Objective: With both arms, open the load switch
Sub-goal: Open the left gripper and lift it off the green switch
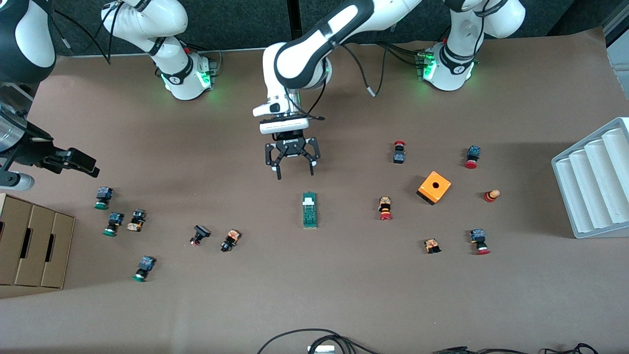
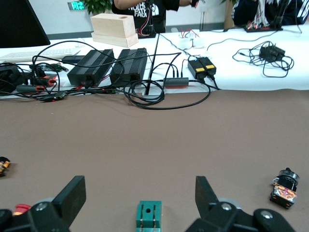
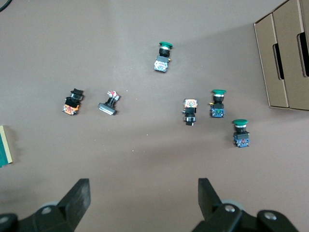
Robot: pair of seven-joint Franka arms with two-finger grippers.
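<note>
The load switch [image 1: 309, 210], a narrow dark-green block with a white piece at the end toward the robots, lies flat in the middle of the table. My left gripper [image 1: 295, 174] hangs open well above the table beside that white end. In the left wrist view the switch's green end [image 2: 148, 215] shows low between the spread fingers [image 2: 75, 193], which do not touch it. My right gripper [image 1: 86, 167] is open in the air at the right arm's end of the table, above the green pushbuttons. The right wrist view catches only the switch's edge [image 3: 5, 145] and nothing between the gripper's [image 3: 144, 188] fingers.
Several green-capped pushbuttons [image 1: 103, 197] lie near a cardboard box [image 1: 29, 246] at the right arm's end. Red-capped pushbuttons [image 1: 385, 208] and an orange cube [image 1: 434, 187] lie toward the left arm's end, by a white ridged tray [image 1: 594, 177]. Cables [image 1: 314, 339] lie at the table's nearest edge.
</note>
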